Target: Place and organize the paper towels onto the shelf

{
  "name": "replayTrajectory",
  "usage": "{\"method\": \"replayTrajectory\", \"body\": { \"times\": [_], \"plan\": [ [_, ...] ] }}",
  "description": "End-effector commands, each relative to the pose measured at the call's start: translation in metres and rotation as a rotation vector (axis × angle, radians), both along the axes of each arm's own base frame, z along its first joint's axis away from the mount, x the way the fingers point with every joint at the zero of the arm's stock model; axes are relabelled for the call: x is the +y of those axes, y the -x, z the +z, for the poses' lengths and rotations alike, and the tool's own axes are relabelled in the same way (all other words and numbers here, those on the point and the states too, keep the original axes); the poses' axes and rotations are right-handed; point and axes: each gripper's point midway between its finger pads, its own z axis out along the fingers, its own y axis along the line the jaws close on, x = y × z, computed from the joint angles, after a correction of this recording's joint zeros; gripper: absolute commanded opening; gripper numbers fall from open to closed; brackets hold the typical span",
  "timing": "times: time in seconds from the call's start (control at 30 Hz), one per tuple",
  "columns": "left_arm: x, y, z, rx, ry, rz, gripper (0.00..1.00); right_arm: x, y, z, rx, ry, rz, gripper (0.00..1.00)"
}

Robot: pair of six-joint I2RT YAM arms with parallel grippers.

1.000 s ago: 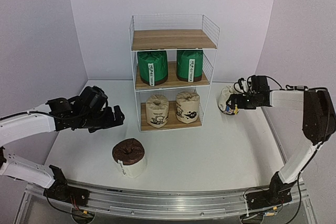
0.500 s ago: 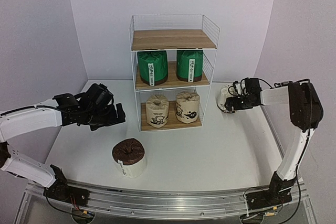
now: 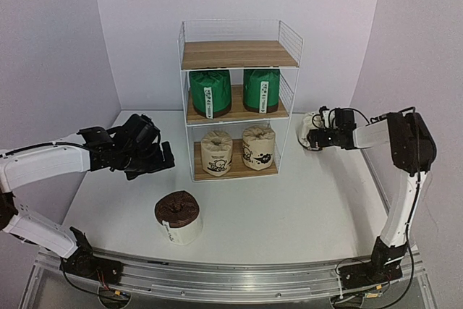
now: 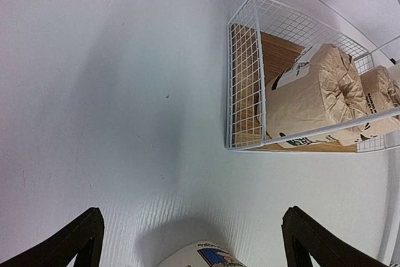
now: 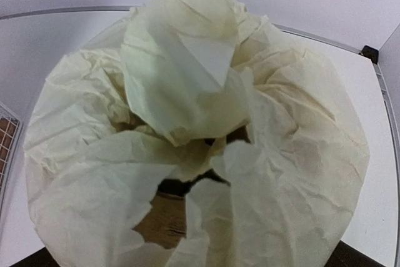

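The shelf (image 3: pixel 239 54) stands at the back centre, its top board bare. Two green rolls (image 3: pixel 210 92) sit on the middle board and two beige printed rolls (image 3: pixel 217 153) on the bottom board; the beige ones also show in the left wrist view (image 4: pixel 312 95). The brown-topped roll (image 3: pixel 178 216) stands on the table in front. My left gripper (image 3: pixel 158 158) is open and empty, left of the shelf; the roll's white edge (image 4: pixel 200 256) shows between its fingers (image 4: pixel 81 239). My right gripper (image 3: pixel 320 137) is open around the white roll (image 3: pixel 309 129), beside the shelf's right side. Its crumpled wrap (image 5: pixel 200 129) fills the right wrist view.
The shelf's white wire side (image 4: pixel 244 79) stands close ahead of the left gripper. Lilac walls close in the white table (image 3: pixel 289 208) at the back and both sides. A metal rail (image 3: pixel 231 280) runs along the near edge.
The right gripper has moved left and a little down, closer to the shelf's right side. The left gripper has shifted slightly right toward the shelf.
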Motion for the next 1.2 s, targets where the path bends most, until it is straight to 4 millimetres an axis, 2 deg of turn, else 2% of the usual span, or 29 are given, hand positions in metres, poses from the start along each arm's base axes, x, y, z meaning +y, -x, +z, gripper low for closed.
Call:
{"method": "replayTrajectory", "body": {
  "times": [0.0, 0.13, 0.33, 0.63, 0.87, 1.03, 1.17],
  "plan": [
    [0.0, -0.006, 0.018, -0.019, 0.022, 0.03, 1.0, 0.001, -0.026, 0.013, -0.115, -0.013, -0.01, 0.93],
    [0.002, -0.004, 0.016, -0.006, 0.021, 0.038, 1.0, 0.002, -0.03, 0.016, -0.158, -0.031, -0.013, 0.78],
    [0.003, -0.002, 0.017, 0.0, 0.018, 0.039, 1.0, -0.008, -0.033, 0.022, -0.213, -0.019, -0.071, 0.63],
    [0.002, 0.0, 0.018, 0.004, 0.016, 0.021, 1.0, -0.008, -0.018, 0.054, -0.272, -0.039, -0.064, 0.29],
    [0.0, 0.002, 0.015, 0.005, 0.031, 0.001, 1.0, -0.009, -0.003, 0.067, -0.283, -0.055, -0.07, 0.26],
    [0.0, 0.005, 0.012, 0.011, 0.037, -0.007, 1.0, -0.009, 0.01, 0.093, -0.322, -0.074, -0.069, 0.23],
    [0.0, 0.006, 0.011, 0.007, 0.047, -0.014, 1.0, -0.012, 0.021, 0.116, -0.361, -0.079, -0.079, 0.17]
  ]
}}
